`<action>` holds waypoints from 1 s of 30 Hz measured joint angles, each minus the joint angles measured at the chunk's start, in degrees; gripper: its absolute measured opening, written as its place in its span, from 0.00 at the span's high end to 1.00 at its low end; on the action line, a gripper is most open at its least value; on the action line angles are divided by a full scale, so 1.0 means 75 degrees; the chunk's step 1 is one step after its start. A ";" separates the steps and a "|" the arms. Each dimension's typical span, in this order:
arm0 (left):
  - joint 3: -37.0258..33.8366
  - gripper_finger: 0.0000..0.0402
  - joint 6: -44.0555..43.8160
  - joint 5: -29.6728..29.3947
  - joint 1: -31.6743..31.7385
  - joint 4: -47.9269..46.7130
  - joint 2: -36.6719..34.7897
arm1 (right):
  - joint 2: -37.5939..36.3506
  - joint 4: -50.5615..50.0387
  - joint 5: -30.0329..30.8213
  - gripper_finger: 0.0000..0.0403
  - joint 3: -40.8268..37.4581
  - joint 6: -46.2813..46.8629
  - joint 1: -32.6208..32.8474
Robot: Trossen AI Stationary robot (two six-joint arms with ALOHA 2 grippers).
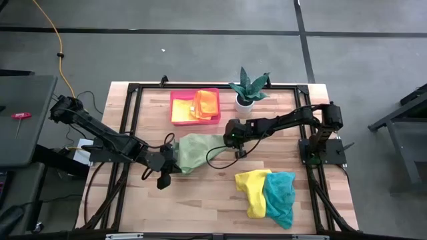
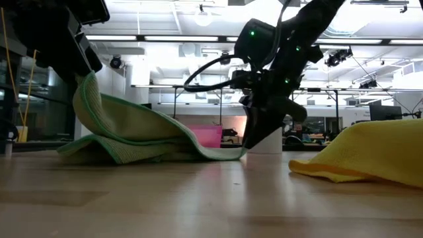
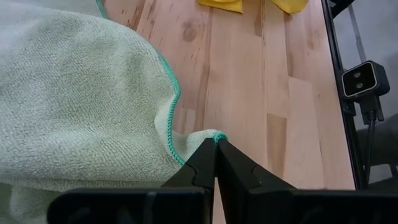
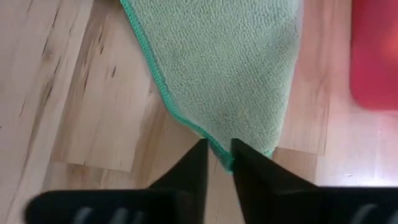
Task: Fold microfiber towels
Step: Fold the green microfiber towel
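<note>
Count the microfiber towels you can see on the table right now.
5. Light green towel at centre, between both grippers. Yellow towel and teal towel piled toward the front right. Another yellow and an orange in the pink tray. More could be hidden underneath.

Towel mid-table btwn grippers; tray behind it.

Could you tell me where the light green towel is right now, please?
In the high view, the light green towel lies mid-table, stretched between the left end effector and right end effector, just below the pink tray.
</note>
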 joint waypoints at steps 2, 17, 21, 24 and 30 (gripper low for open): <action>0.0002 1.00 0.0065 -0.0002 0.0000 -0.0013 0.0000 | 0.0000 -0.0065 -0.0038 0.94 0.0004 0.0291 0.0002; 0.2038 1.00 0.3089 0.0510 0.1639 -0.3060 -0.1288 | -0.3004 -0.2189 -0.0708 1.00 0.1417 0.2556 0.0274; 0.3142 1.00 0.4200 0.0070 0.2266 -0.4060 -0.1415 | -0.4030 -0.2347 -0.0421 1.00 0.1480 0.3272 0.0282; 0.4076 1.00 0.4890 -0.0385 0.2714 -0.4692 -0.1378 | -0.4628 -0.2332 -0.0152 1.00 0.1480 0.3699 0.0281; 0.5548 1.00 0.5957 -0.0715 0.3335 -0.5017 -0.1335 | -0.5564 -0.1946 0.0224 1.00 0.1480 0.4195 0.0250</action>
